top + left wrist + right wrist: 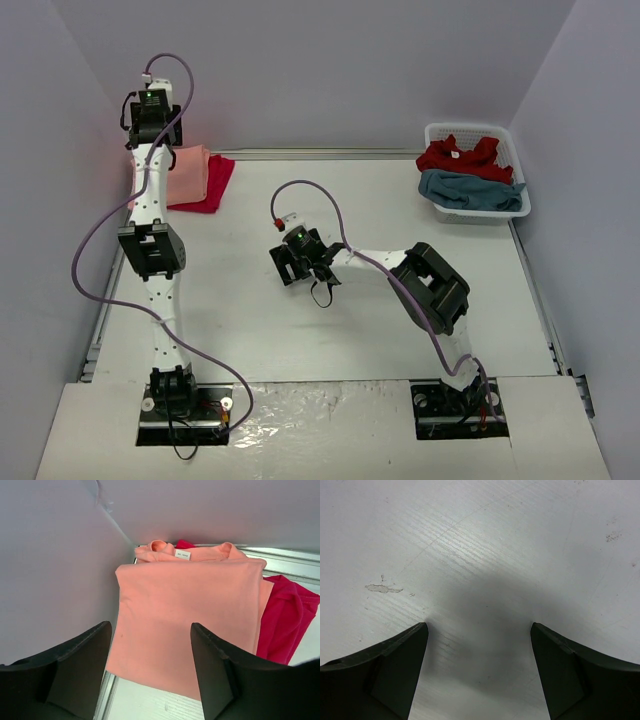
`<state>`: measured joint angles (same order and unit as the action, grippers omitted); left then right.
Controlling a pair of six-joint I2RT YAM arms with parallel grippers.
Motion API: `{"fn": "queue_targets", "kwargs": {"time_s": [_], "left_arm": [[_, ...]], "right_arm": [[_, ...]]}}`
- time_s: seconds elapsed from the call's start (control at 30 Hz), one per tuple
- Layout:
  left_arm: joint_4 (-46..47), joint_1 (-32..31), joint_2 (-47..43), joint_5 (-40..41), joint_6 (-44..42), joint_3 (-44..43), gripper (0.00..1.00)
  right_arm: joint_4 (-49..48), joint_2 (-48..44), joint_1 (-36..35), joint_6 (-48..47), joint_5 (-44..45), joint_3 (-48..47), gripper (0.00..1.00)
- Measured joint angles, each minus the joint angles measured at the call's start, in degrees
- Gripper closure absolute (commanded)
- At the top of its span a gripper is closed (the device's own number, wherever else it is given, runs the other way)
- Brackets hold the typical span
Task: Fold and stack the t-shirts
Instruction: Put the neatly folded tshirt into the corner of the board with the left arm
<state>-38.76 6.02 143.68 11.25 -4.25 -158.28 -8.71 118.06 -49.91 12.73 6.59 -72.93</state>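
Left end effector (150, 630) is hanging with fingers apart over the folded salmon t-shirt (190, 605) lying on a crimson t-shirt (285, 615). Right end effector (477, 627) is gaping empty above the counter (480, 540), sitting nearer the basket (470, 127) that is holding a red t-shirt (460, 157) and teal t-shirt (470, 190) far right.

Plain pale grey-lilac walls (330, 70) enclose a white table (280, 340) on three sides under soft, even light

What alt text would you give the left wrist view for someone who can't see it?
A folded salmon-orange t-shirt lies on a crimson red t-shirt that sticks out at right, beside the wall. The open left gripper hovers over them, holding nothing.
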Motion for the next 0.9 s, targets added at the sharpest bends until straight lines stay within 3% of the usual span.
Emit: {"fn": "queue_targets", "kwargs": {"time_s": [0.23,0.4,0.47,0.7,0.9], "left_arm": [[0.0,-1.4,-5.5,1.9,0.6,4.6,0.18],[-1.7,-5.8,-14.1,2.4,3.5,5.8,0.14],[-1.9,-8.6,-20.4,2.8,5.2,9.9,0.13],[3.0,-20.5,-47.5,6.9,7.8,37.8,0.1],[5.6,-22.6,-64.8,7.1,12.4,63.7,0.09]], "right_arm": [[0.0,-0.9,-0.2,0.2,0.4,0.1,0.18],[4.1,-2.3,-2.0,0.8,1.9,-0.2,0.13],[7.4,-3.1,-2.9,0.8,3.5,-0.8,0.11],[18.4,-9.1,-4.8,0.5,13.7,-3.7,0.07],[19.6,-27.0,-4.5,1.1,21.7,-3.7,0.06]]}}
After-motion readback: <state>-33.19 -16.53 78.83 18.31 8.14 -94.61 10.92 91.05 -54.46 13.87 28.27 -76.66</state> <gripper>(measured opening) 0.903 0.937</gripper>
